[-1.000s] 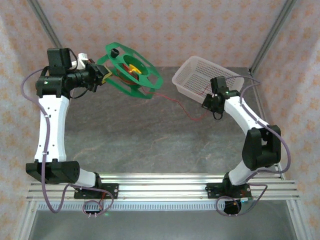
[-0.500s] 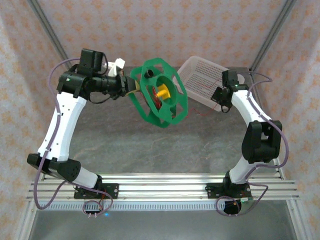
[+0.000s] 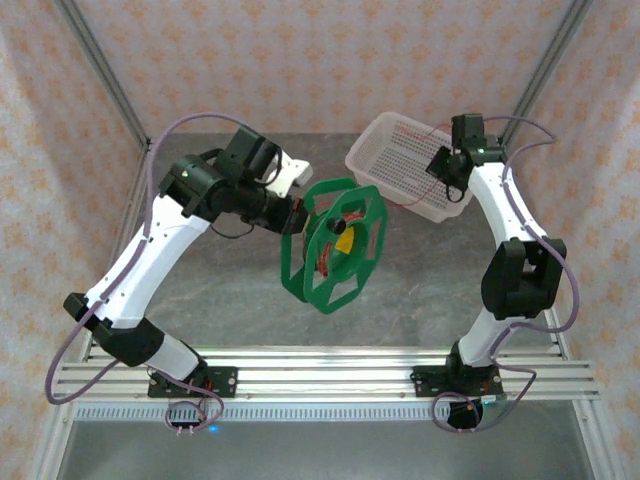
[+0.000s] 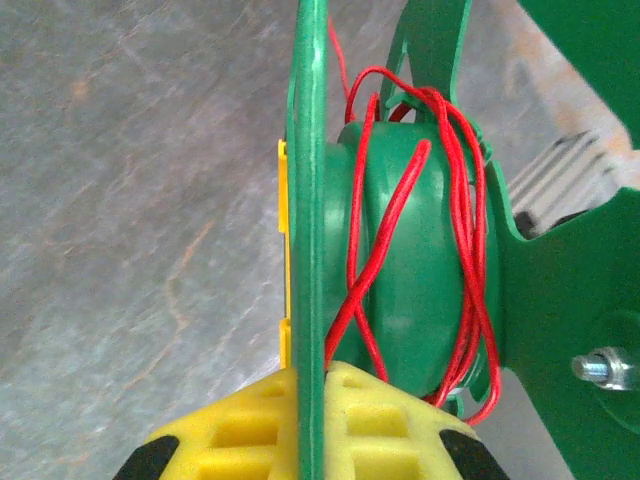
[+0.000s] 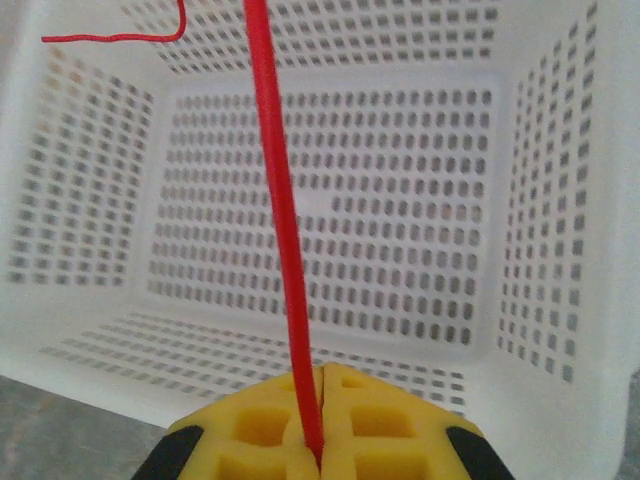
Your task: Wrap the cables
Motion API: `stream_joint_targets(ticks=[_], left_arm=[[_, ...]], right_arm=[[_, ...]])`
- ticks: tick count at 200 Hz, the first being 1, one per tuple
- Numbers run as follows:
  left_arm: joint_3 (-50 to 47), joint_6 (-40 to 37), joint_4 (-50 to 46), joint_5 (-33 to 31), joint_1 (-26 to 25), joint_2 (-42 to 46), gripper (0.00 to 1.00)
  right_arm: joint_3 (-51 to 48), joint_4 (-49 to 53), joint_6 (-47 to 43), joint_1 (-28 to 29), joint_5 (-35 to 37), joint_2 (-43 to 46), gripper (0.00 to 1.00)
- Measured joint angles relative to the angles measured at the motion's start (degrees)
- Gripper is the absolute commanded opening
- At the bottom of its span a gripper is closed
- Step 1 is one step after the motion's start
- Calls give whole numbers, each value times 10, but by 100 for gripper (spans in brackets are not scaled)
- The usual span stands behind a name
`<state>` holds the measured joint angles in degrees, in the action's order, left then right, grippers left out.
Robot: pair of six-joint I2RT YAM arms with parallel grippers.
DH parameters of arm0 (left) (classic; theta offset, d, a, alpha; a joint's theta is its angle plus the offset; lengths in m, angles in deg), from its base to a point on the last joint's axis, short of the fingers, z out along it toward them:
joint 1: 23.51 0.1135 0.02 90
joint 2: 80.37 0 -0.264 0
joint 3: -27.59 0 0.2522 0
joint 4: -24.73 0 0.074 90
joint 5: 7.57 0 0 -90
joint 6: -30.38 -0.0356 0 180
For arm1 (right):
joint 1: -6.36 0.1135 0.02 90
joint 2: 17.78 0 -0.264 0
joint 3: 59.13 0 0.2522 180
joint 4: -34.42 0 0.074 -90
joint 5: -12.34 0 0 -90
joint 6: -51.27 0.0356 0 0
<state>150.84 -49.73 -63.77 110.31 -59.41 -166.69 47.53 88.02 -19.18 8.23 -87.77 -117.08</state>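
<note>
The cables are one thin red wire (image 4: pixel 465 200), wound loosely and crossing over the hub of a green spool (image 4: pixel 400 290). My left gripper (image 4: pixel 312 405) is shut on the spool's near flange, its yellow pads (image 4: pixel 225 430) pressed on either side. In the top view the spool (image 3: pixel 335 250) hangs upright over the table's middle, held by the left gripper (image 3: pixel 297 218). My right gripper (image 5: pixel 322 405) is shut on the red wire (image 5: pixel 272 170), which runs straight up from its pads. It hovers at the white basket (image 3: pixel 368 150), where the right gripper (image 3: pixel 443 170) is at the near right rim.
The white perforated basket (image 5: pixel 330 250) lies tilted at the back right, with a loose end of red wire (image 5: pixel 110 38) across its far wall. Grey stone tabletop (image 3: pixel 230 290) spreads below the spool. Metal frame posts stand at the back corners.
My left arm has swung the spool from the back left to the table's middle and turned it upright. My right gripper has moved back and up to the basket, pulling the wire along.
</note>
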Motion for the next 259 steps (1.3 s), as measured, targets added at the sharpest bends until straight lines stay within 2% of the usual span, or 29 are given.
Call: stream_joint_targets(ticks=[35, 74, 135, 211, 237, 259], left_arm=[[-60, -17, 13, -101, -38, 10, 0], [-104, -21, 41, -175, -46, 8, 0], [-158, -25, 70, -207, -46, -10, 0], [-170, -23, 113, -259, -49, -24, 0], [-151, 5, 113, -285, -42, -44, 0], [-143, 50, 115, -282, -9, -51, 0]], right_arm=[[60, 1, 29, 1, -46, 2, 0], [35, -46, 91, 12, -116, 23, 0], [27, -106, 159, 75, -161, 50, 0], [126, -119, 194, 144, -174, 54, 0], [126, -129, 196, 168, -178, 64, 0], [81, -163, 205, 195, -178, 95, 0]])
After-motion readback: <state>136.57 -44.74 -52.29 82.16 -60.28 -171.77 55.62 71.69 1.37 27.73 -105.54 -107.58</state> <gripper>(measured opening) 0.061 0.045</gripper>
